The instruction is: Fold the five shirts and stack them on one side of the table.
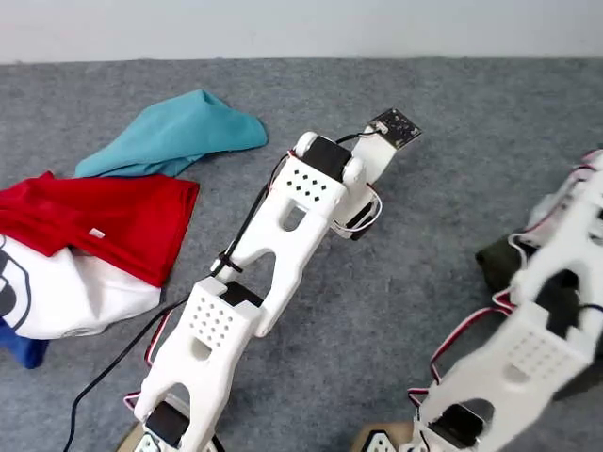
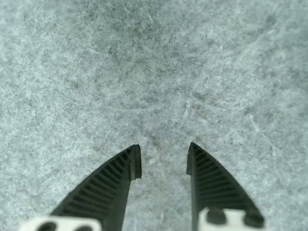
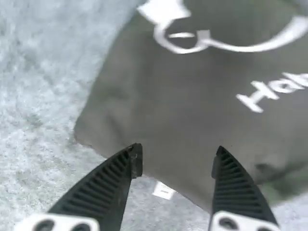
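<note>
Grey, felt-like fabric covers the whole worktop [image 1: 424, 141], and both white arms rise from its near edge.

Close to that edge on the right side, the right pincer [image 3: 178, 161] hangs just above a dark olive shirt with white print [image 3: 192, 96]. Its jaws are partly open and hold nothing. The shirt lies fairly flat by the worktop's right edge, but whether it is already folded cannot be told.

Farther in, around the middle, the left pincer [image 2: 163, 161] points down at bare fabric, its jaws partly open and empty.

Along the left edge lie the other four garments, overlapping in a loose heap. Nearest is a dark blue shirt [image 1: 24, 348], of which only a corner peeks out. A white shirt with a dark print [image 1: 66, 292] rests on it, and a red shirt [image 1: 113, 217] lies across the white one. A teal shirt [image 1: 174, 132] sits crumpled at the far end.

By my judgement the task is at an early stage. All five shirts are on the worktop, but the four at the left look rumpled rather than folded, and no tidy stack exists. Nearly all the folding and all the stacking is left to do.
</note>
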